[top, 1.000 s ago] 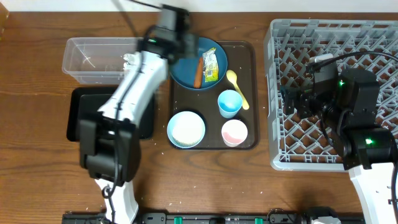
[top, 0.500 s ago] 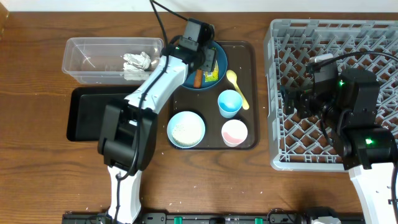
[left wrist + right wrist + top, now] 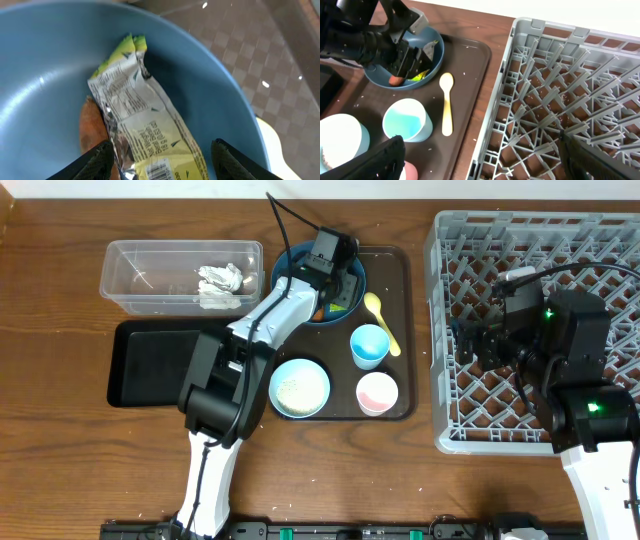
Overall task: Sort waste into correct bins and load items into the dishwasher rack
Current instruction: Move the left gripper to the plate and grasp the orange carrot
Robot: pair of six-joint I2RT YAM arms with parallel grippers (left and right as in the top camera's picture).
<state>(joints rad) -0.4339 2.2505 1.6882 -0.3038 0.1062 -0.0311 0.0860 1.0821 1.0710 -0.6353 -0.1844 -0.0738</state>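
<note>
Change vs half a sec ago: left gripper (image 3: pixel 334 272) has slid right, from over the middle of the large dark blue bowl (image 3: pixel 286 272) to over its right part. At 1 s ago it was a blur by the bowl's far-left edge. Unchanged: right gripper (image 3: pixel 470 345), over the left part of the large light grey plastic lattice rack (image 3: pixel 530 240), jaws apart, holding nothing.

Left wrist view: fingers (image 3: pixel 95 160) are part open, one each side of the crinkled yellow-green foil wrapper (image 3: pixel 145 125), not closed on it. Thin orange carrot piece (image 3: pixel 91 127) lies at the wrapper's left edge; both are in the bowl.

Counts:
- 2 bowls: the blue one + small white bowl (image 3: pixel 299 388), near-left on the dark brown serving tray (image 3: pixel 402 270).
- 2 cups: light blue cup (image 3: pixel 369 345), w/ pink cup (image 3: pixel 377 392) nearer.
- 1 yellow spoon (image 3: pixel 381 320), right of the blue bowl.
- 1 wrapper, 1 carrot.
- 2 bins at left: clear plastic rectangular tub (image 3: pixel 130 285) w/ crumpled white tissue (image 3: pixel 222 280) inside, and shallow black rectangular tray (image 3: pixel 150 365) just near of it.
</note>
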